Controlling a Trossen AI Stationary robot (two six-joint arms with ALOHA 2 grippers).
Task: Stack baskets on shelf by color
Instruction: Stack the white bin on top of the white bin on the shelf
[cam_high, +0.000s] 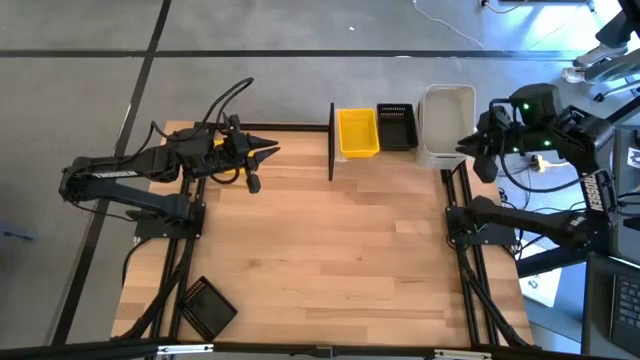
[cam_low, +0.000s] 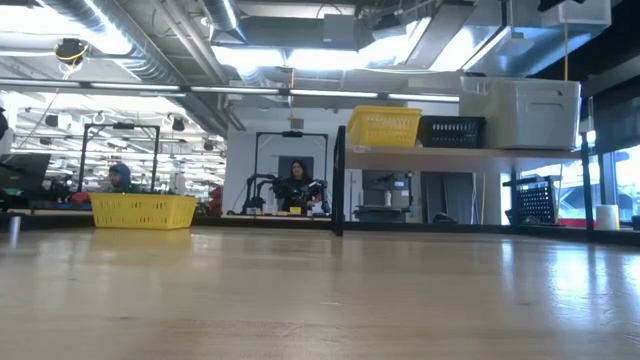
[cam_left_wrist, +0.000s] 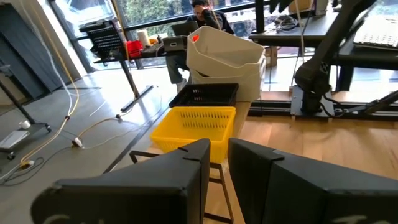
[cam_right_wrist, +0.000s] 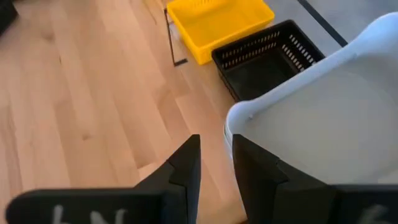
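The shelf (cam_low: 460, 152) stands at the table's far edge. On it rest a yellow basket (cam_high: 358, 132), a black basket (cam_high: 396, 126) and a taller stack of whitish baskets (cam_high: 445, 120), side by side. Another yellow basket (cam_low: 143, 210) sits at the far left under my left arm. A black basket (cam_high: 207, 306) lies at the near left. My left gripper (cam_high: 272, 150) hangs level, left of the shelf, with a narrow gap and nothing in it. My right gripper (cam_right_wrist: 216, 142) is open, slanting down beside the whitish stack's near right corner (cam_right_wrist: 239, 115), with nothing between its fingers.
Bare wooden tabletop (cam_high: 330, 240) spreads between the two arms. The shelf's black end post (cam_high: 331, 140) stands left of the yellow basket. Black frame rails (cam_high: 470, 270) run along both table sides. Cables and equipment (cam_high: 600, 150) crowd the right. A person (cam_low: 298, 185) sits in the room behind.
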